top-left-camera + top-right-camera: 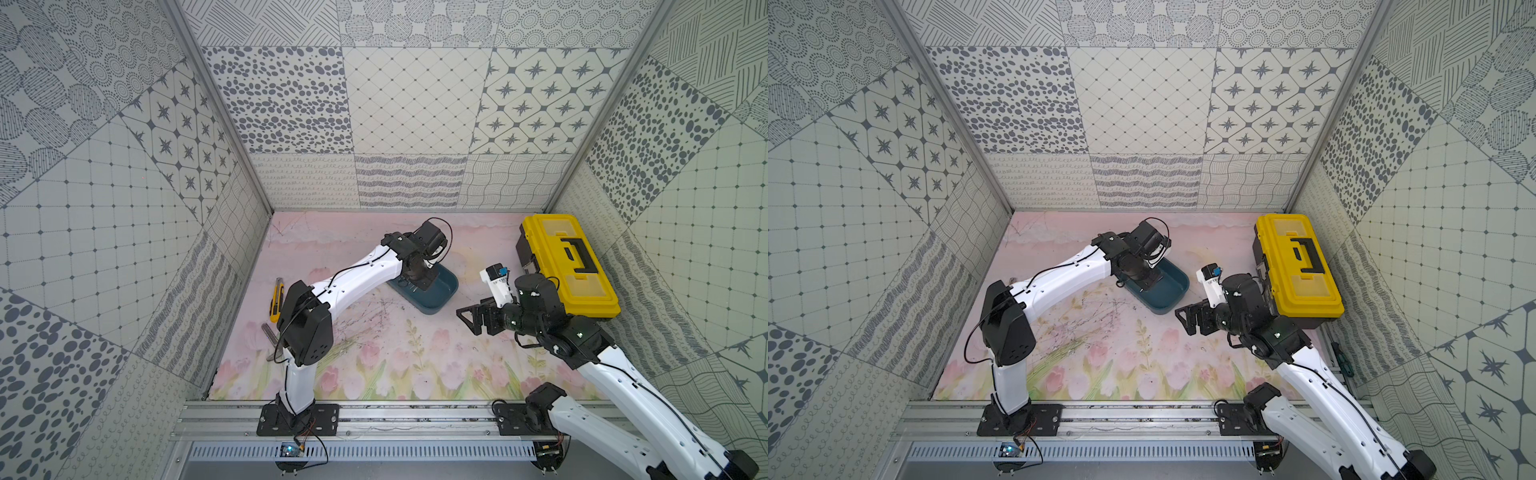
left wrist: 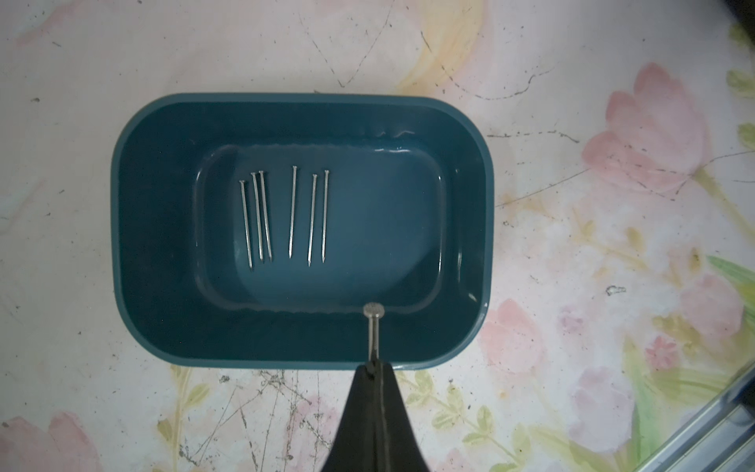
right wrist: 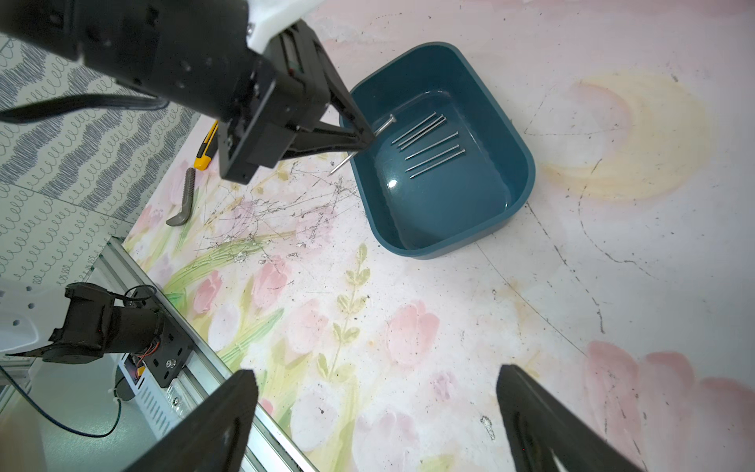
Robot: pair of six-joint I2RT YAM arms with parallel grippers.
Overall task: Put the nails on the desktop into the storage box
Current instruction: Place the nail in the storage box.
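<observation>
— Which step?
— Delivery. The left end effector (image 2: 374, 367), shut tight on one nail (image 2: 374, 331), holds it across the box (image 2: 155, 212) rim; six nails (image 2: 292, 212) lie inside.
— Next?
— Probably shift inward, then release. The right end effector (image 3: 376, 370) gapes empty above the worktop (image 3: 449, 327).

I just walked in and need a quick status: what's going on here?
The left hand is shut on one nail, holding it over the rim of the teal storage box. Six nails already lie side by side inside. The right hand hangs open above the desktop, holding nothing.
</observation>
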